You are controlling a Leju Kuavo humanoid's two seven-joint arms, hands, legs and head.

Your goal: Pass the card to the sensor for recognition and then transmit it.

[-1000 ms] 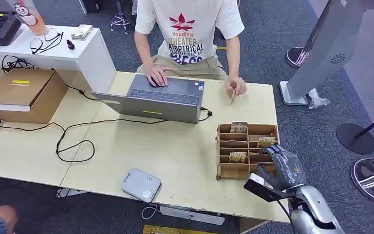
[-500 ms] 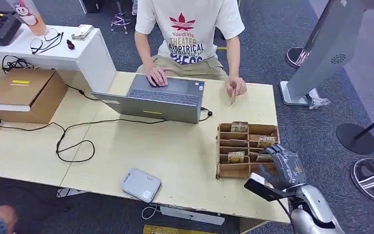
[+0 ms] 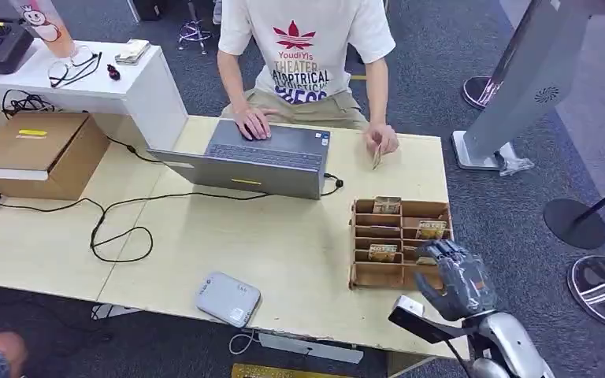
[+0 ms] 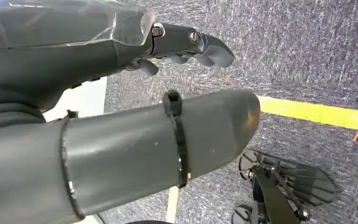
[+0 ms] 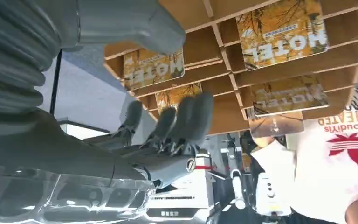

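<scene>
Currently: right hand (image 3: 458, 279) at the rack's (image 3: 362, 276) near right corner, fingers (image 5: 186, 116) spread, holding nothing. Cards (image 3: 432, 229) stand in rack slots by the tabletop's (image 3: 283, 236) right edge. Sensor (image 3: 228, 298) at near edge. Left hand (image 4: 121, 116) over carpet, fingers apart, empty.

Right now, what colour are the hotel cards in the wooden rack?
Golden yellow, leafy print on the hotel cards; clearest in the right wrist view.

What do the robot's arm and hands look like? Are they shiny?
The right hand is dark grey with darker fingers, and a clear shiny cover sits behind them. Its arm is smooth silver, with a thin black cable beside it. The left hand has a thick grey thumb with a black band around it.
</scene>
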